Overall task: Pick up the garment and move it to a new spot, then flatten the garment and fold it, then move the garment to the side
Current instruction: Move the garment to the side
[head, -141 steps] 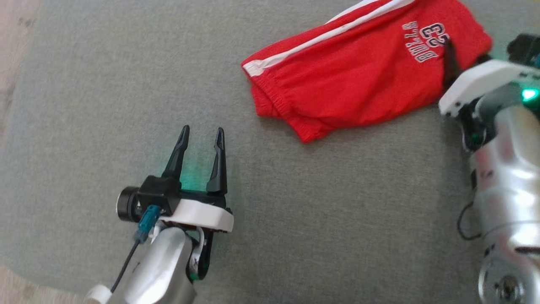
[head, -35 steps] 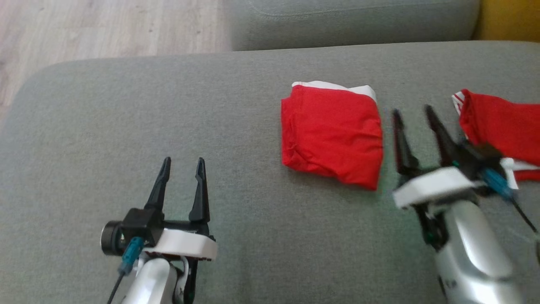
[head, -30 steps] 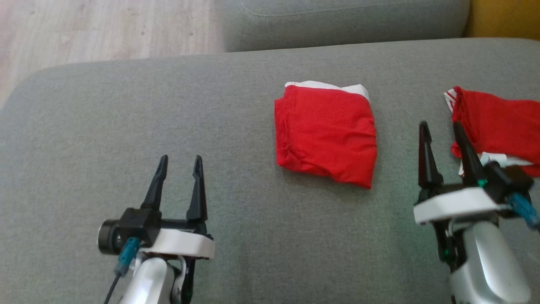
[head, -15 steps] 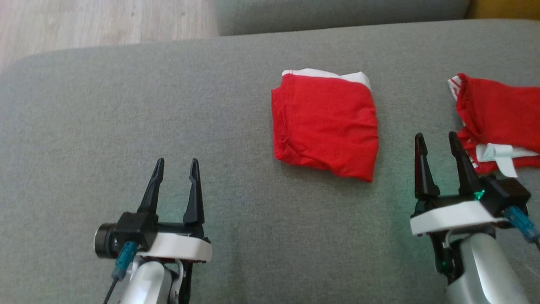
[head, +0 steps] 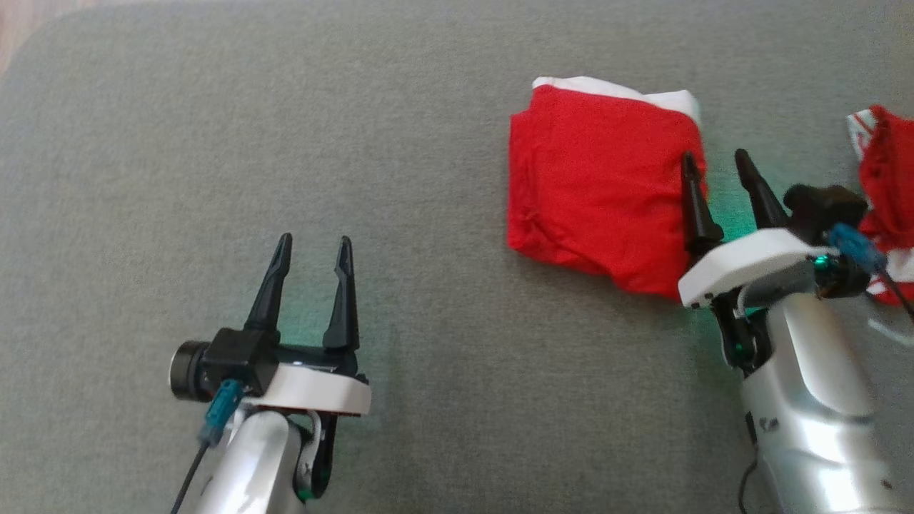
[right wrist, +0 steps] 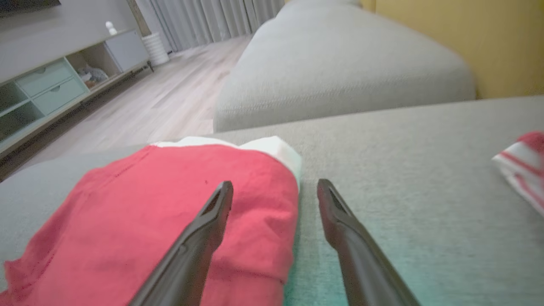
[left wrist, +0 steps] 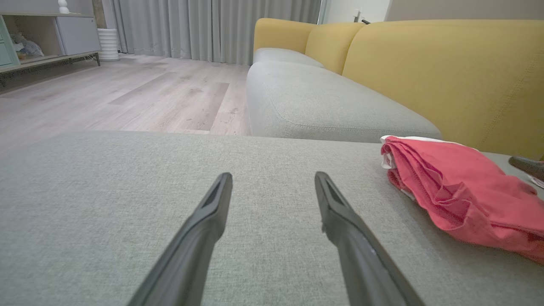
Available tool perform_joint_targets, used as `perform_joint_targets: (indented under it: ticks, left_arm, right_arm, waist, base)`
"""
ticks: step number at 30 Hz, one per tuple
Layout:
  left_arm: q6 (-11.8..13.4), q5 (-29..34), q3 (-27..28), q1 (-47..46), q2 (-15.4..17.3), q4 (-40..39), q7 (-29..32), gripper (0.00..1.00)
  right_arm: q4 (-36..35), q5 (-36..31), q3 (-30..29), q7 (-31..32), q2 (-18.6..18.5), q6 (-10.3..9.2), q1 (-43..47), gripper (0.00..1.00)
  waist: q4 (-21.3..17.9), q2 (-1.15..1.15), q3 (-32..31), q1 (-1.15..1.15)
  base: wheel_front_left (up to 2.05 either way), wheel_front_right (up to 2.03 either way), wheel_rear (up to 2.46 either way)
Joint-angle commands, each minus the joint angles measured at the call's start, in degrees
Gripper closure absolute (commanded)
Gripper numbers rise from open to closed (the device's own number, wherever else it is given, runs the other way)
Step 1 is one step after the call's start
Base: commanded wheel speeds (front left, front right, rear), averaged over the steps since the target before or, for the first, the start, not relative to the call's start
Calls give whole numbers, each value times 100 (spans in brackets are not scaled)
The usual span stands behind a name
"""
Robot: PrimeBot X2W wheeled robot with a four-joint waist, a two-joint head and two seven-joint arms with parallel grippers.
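Right gripper [head: 715,158] is wide open and holding nothing, but it's now slid over to straddle the garment's [head: 593,178] edge. Its left finger is above the red fabric and its right finger is over bare cushion [head: 428,143]. Half a second ago the garment sat off to its left with a clear gap, and the other red cloth [head: 885,164] was right by its right finger; now that cloth is further off. Head camera tilted too, so part of the shift is just that. Garment looks folded already, so this reads like lining up a grab for the move aside. Left gripper [head: 315,241] is open and empty, garment well off to its right.
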Motion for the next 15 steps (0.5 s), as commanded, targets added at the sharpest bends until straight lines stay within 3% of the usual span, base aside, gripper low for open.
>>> perform_joint_targets:
  ticks: [1, 6, 11, 12, 15]
  left_arm:
    - [33, -30, 133, -181, 21, -132, -30, 0]
    - [81, -98, 10, -251, 21, -113, -30, 0]
    - [120, -110, 0, -245, 21, -85, -30, 0]
    - [125, -105, 12, -234, 21, -74, -30, 0]
    - [138, -61, 68, -193, 21, -44, -30, 0]
  right_arm:
    - [-58, 57, 123, 66, 8, -4, -179, 0]
    - [750, 126, 135, 512, 8, -4, -449, 0]
    - [1288, 277, 399, 555, 8, -4, -550, 0]
    - [1344, 267, 478, 502, 8, -4, -574, 100]
    - [1433, 122, 610, 226, 8, -4, -655, 100]
  waist:
    - [109, 0, 100, -1]
    - [258, 0, 174, -1]
    - [283, 0, 135, -1]
    - [267, 0, 111, -1]
    - [178, 0, 11, -1]
  base:
    - [0, 0, 0]
    - [0, 0, 0]
    - [0, 0, 0]
    - [0, 0, 0]
    - [0, 0, 0]
